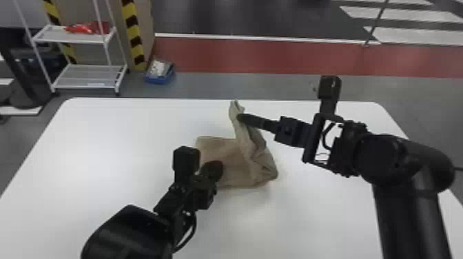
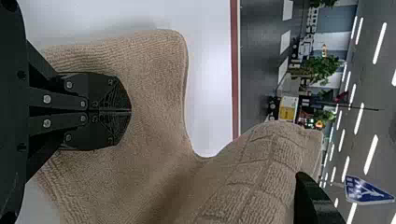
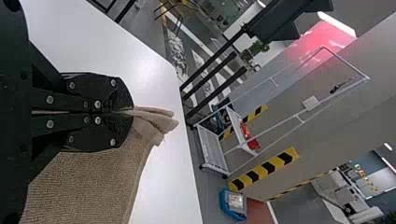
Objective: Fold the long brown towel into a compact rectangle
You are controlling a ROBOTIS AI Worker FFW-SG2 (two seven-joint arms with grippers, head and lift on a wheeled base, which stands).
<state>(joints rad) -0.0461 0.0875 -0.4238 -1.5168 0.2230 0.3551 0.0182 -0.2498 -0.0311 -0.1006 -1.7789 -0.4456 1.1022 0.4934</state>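
The brown towel point(image 1: 224, 151) lies mid-table, its right part lifted and bent upward. My right gripper point(image 1: 241, 118) holds that raised edge above the table; in the right wrist view the towel point(image 3: 93, 182) bunches out between the tips of the right gripper point(image 3: 133, 112), which is shut on it. Over the towel's near left part is my left gripper point(image 1: 215, 170). In the left wrist view the left gripper point(image 2: 130, 111) is shut with its tips together, against or just above the flat part of the towel point(image 2: 154, 84); no cloth is visible between them.
Both arms stand over the white table point(image 1: 103, 137). Beyond its far edge are a white shelf rack point(image 1: 86, 77) and a blue bin point(image 1: 160, 73) on the floor.
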